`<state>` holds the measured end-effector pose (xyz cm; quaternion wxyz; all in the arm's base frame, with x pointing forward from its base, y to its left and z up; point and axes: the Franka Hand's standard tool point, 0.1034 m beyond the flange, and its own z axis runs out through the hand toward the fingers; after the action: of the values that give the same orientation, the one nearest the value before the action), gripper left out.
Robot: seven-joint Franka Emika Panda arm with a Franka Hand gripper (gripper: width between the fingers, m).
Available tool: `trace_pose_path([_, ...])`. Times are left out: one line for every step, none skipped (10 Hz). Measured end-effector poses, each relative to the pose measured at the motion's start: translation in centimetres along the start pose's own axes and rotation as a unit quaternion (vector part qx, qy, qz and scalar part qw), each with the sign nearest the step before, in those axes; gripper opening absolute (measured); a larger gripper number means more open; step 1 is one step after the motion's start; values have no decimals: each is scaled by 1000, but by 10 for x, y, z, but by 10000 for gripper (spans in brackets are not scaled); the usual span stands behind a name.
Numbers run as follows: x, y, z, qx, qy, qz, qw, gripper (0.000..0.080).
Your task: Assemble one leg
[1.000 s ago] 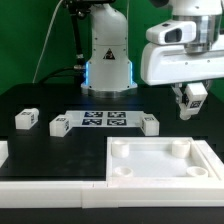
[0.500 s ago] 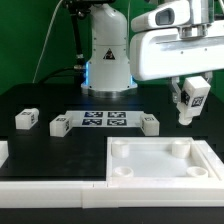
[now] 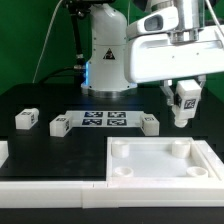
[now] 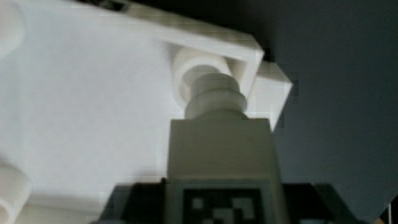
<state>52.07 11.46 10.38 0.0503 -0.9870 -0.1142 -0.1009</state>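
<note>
The matte black table (image 3: pixel 50 145) carries a broad, flat white slab (image 3: pixel 150 168) of smooth moulded plastic, with raised round sockets at its corners. Behind it lies the thin marker board (image 3: pixel 104 121). The leg (image 3: pixel 184 106) is a chunky white block with a square tag and a stepped round peg. It hangs above the table near the slab's far corner, at the exterior view's right. The gripper (image 3: pixel 185 96) has its dark fingers (image 4: pixel 128 210) clamped on the leg's two sides.
</note>
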Motion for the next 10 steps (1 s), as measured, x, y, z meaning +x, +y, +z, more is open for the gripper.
trace_pose_path([25,12,0,-8,68,7,998,287])
trace_pose_path([33,16,6,-13,95,9,995,287])
trace_pose_path([42,19,9,-7,81,5,997,287])
trace_pose_path([59,24,8,-8,90,-3,996,287])
trace_pose_path([73,28,10,-7,98,-6,995,287])
trace_pose_path([82,22,12,-3,99,-4,995,287])
trace_pose_path([87,19,17,-2,101,-15,995,287])
trace_pose_path([89,26,24,-6,103,-40,994,287])
trace_pose_path([91,30,22,-14,124,-37,991,287])
trace_pose_path([89,29,23,-15,124,-38,991,287])
